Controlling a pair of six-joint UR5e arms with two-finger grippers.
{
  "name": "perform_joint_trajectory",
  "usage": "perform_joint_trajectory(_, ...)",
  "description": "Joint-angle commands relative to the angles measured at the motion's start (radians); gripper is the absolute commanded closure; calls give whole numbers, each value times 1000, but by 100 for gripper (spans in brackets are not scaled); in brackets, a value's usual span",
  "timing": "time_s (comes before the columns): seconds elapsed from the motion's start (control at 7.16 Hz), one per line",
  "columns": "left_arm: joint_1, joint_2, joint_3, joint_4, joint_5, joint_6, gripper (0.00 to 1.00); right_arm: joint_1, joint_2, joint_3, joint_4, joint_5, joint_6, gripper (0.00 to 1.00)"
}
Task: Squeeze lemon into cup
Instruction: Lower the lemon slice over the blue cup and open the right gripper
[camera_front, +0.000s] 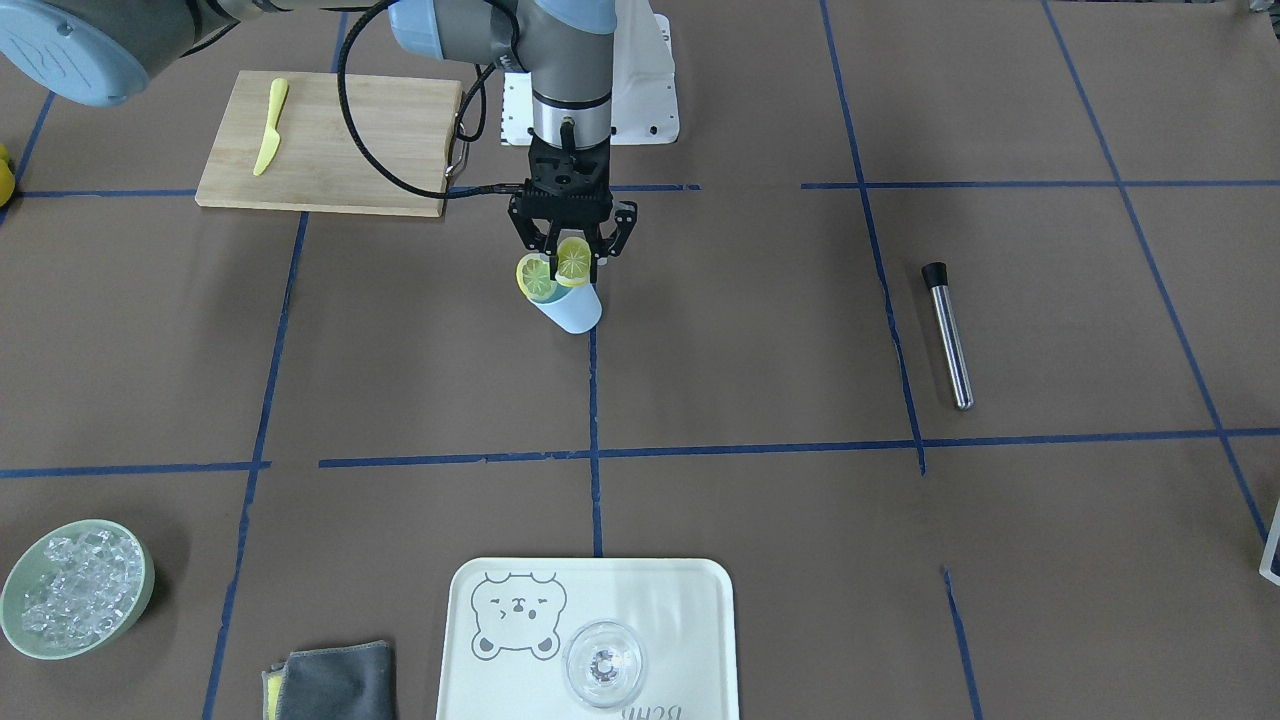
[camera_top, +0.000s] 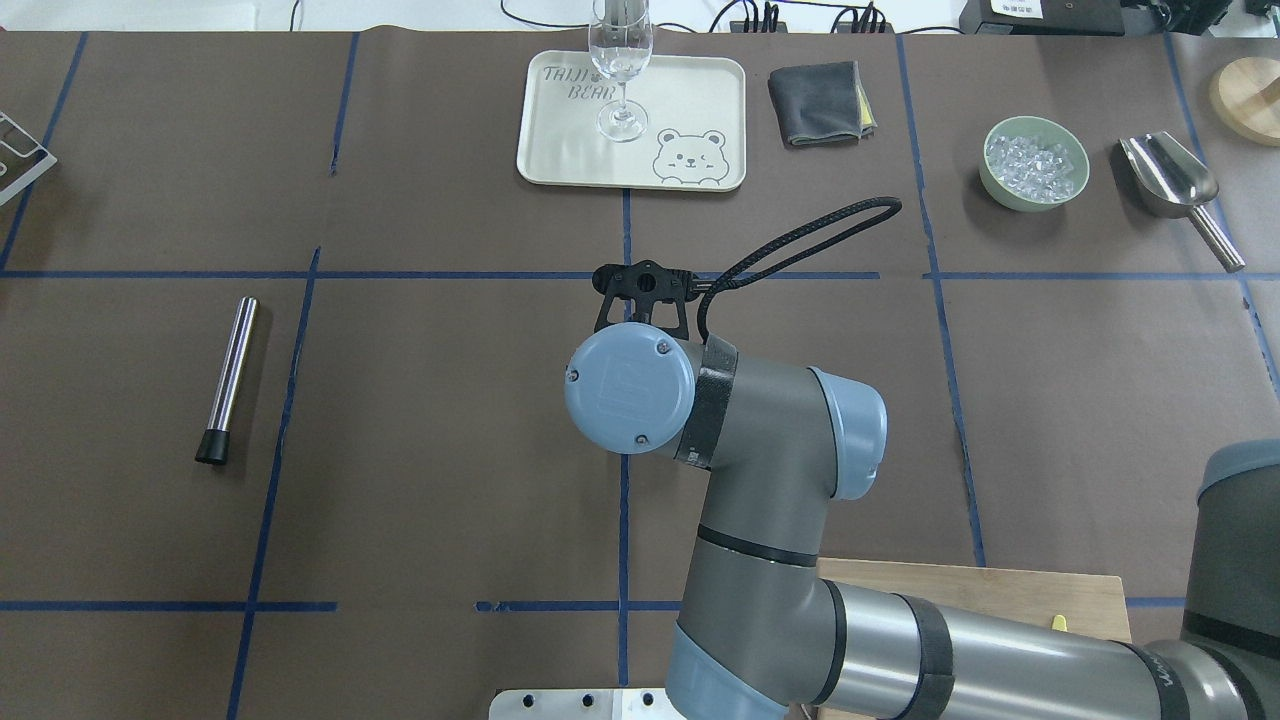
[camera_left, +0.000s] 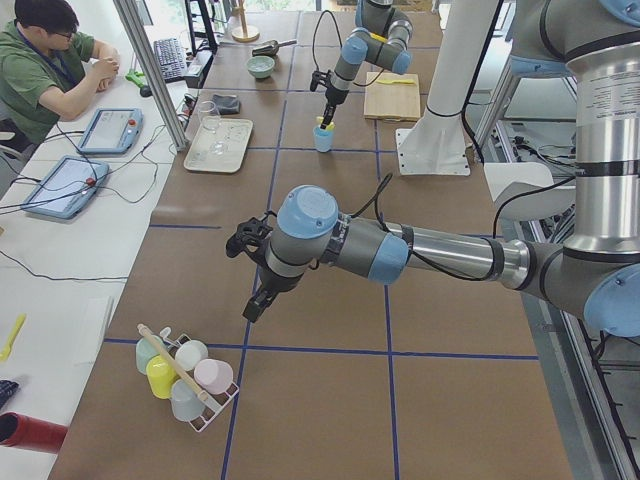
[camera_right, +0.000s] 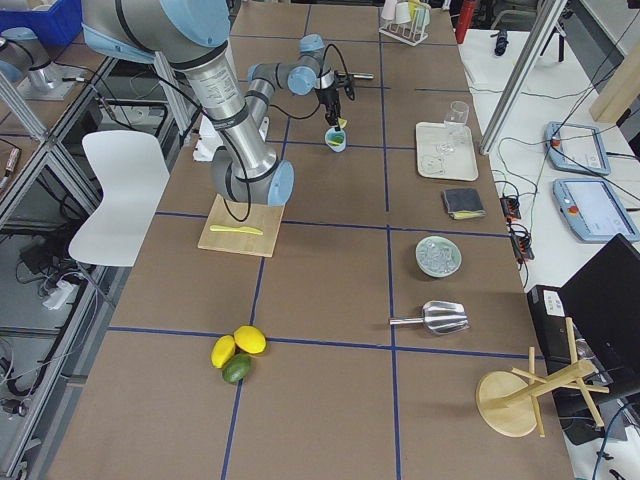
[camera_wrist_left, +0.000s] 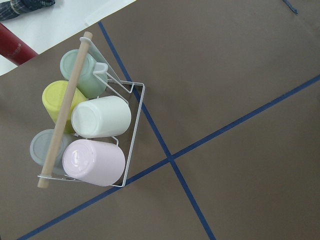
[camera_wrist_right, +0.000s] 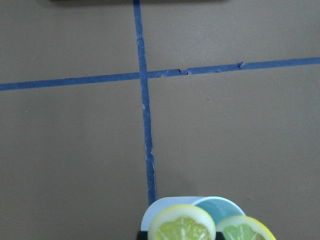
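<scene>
Right gripper (camera_front: 572, 248), pointing straight down in the upper centre of the front-facing frame, has both fingers drawn in on a small round yellow lemon half (camera_front: 574, 261), pale segmented cut face toward the camera. This lemon half sits directly above the mouth of the small light-blue tapered plastic cup (camera_front: 572, 308), which is tilted to one side on the brown paper table (camera_front: 760, 360) at a blue tape line. A second lemon half (camera_front: 533, 276) sits just beside it at the cup rim. Left gripper (camera_left: 255, 306), centre left of the left-side frame, hovers near a white wire mug rack (camera_wrist_left: 66, 107); its opening cannot be judged
</scene>
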Motion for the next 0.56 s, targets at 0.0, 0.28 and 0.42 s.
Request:
perform_joint_trajectory(0.0,0,0,3,0,0,0,0,-1,4,-1,-1,0,0,56)
perform_joint_trajectory(0.28,0,2,4,2,0,0,0,-1,7,0,-3,0,0,46)
perform_joint_trajectory(0.42,0,2,4,2,0,0,0,-1,9,0,-3,0,0,46)
